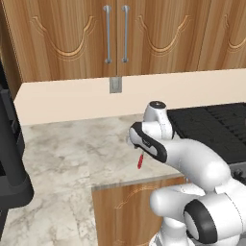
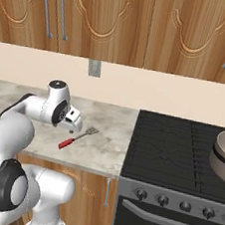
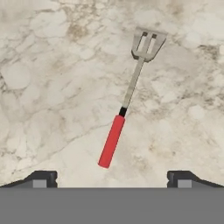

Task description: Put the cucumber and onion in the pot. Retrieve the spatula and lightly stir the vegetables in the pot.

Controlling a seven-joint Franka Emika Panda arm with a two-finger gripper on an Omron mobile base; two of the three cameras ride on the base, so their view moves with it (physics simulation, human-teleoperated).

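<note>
On the left stands the arm, bent over the marble counter (image 2: 99, 150), its gripper (image 2: 72, 124) hanging just above the spatula (image 2: 77, 138). The spatula lies flat on the counter to the left of the stove (image 2: 179, 153), red handle toward the counter's front edge and slotted silver head toward the back wall. In the hand view the spatula (image 3: 127, 96) runs up the middle of the frame, and the two finger tips (image 3: 41, 178) stand wide apart at the bottom with the handle's red end between them and nothing gripped: the jaws are open and empty.

The step in hand looks like fetching the spatula. Far to the right, on the stove, sits the pot (image 2: 224, 157), cut by the frame edge. A dark green patch shows inside it, probably the cucumber, but the view is too poor to be sure, and the onion I cannot make out.

Next, the hand should go straight down until the fingers straddle the red handle, then close across its width. The handle is slim and lies flat on the stone, so the tips must reach almost to the counter before closing. Then lift, and carry it right to the pot.
</note>
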